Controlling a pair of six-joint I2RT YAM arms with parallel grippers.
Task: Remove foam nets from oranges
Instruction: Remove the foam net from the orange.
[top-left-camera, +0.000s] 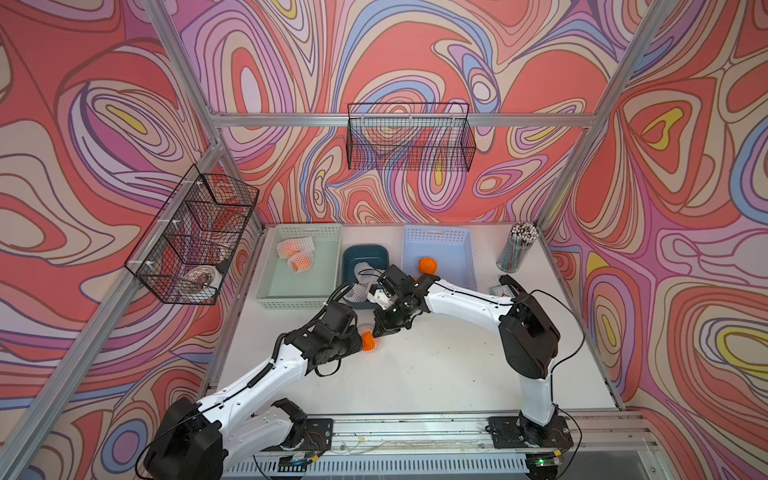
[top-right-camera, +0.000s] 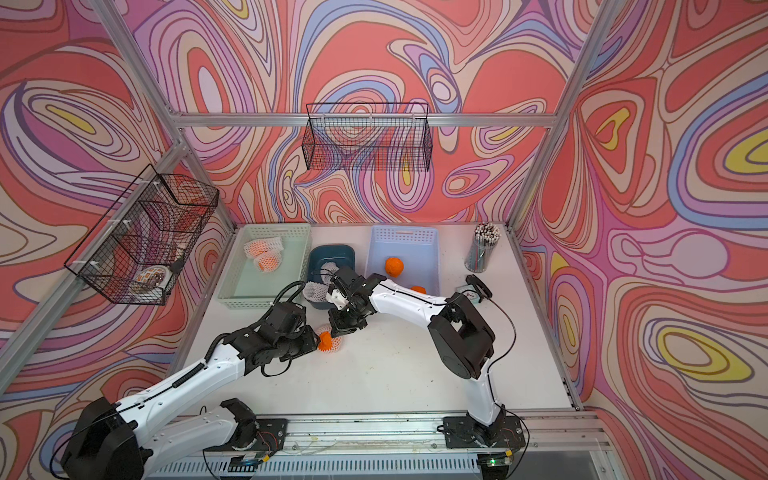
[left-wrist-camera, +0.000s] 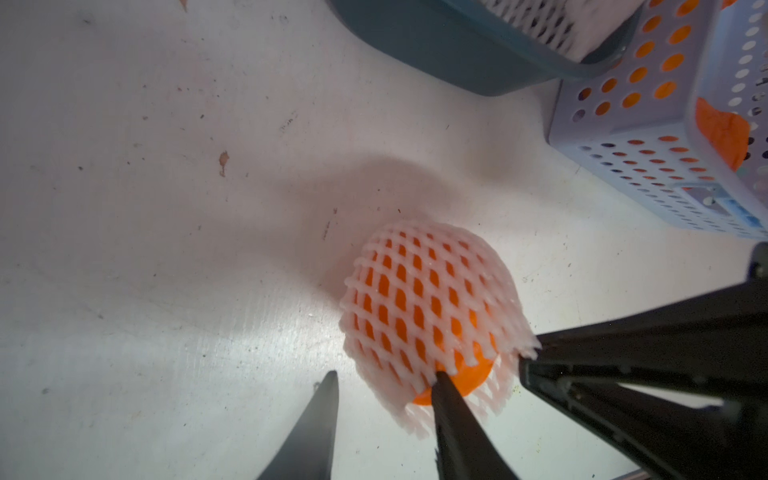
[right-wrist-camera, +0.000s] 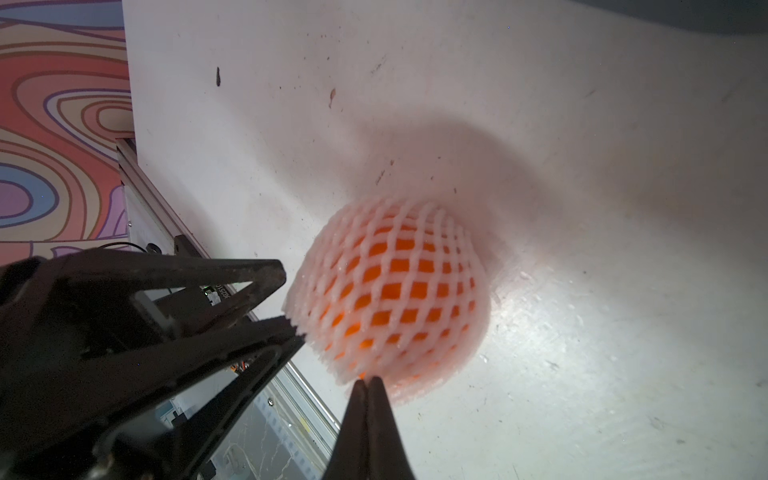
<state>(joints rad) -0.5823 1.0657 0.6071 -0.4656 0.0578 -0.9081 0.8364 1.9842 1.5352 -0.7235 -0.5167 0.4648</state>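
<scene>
An orange (top-left-camera: 367, 341) half inside a white foam net (left-wrist-camera: 419, 299) lies on the white table between my two arms; its bare end (left-wrist-camera: 473, 376) faces the left arm. My left gripper (left-wrist-camera: 384, 378) is open: one fingertip (left-wrist-camera: 441, 380) touches the net's rim at the bare fruit, the other stands off over the table. My right gripper (right-wrist-camera: 368, 380) is shut on the net's frayed edge, and the net (right-wrist-camera: 390, 291) is drawn to a point at its tip (left-wrist-camera: 530, 357). Both top views show the two grippers meeting at this fruit (top-right-camera: 325, 341).
A green basket (top-left-camera: 320, 286) holds two netted oranges (top-left-camera: 301, 262). A dark blue tub (top-left-camera: 365, 255) holds loose nets (top-left-camera: 357, 291). The light blue basket (top-left-camera: 453, 249) holds bare oranges (top-left-camera: 428, 266). A pencil cup (top-left-camera: 517, 249) stands back right; black wire baskets (top-left-camera: 409, 137) hang on the walls.
</scene>
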